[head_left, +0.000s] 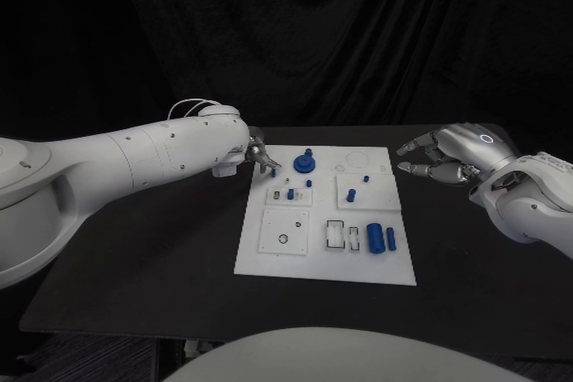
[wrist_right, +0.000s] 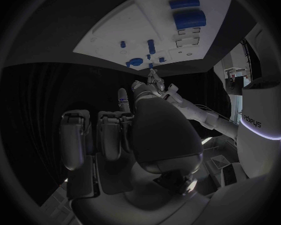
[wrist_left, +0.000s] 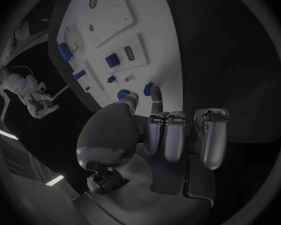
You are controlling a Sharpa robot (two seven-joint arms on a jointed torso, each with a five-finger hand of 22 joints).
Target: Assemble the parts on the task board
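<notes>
Left hand point(head_left: 258, 156) fingers apart at the task board point(head_left: 265, 253) corner; right hand point(head_left: 450, 153) curled, holding nothing

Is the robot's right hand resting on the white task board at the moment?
No: in the head view the right hand is off the right edge of the task board, over the black table, and holds nothing.

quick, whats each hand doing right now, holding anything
Left hand: at the far left corner of the task board, fingertips by the parts; whether it holds one cannot be told.
Right hand: off the board, fingers curled, holds nothing.
</notes>
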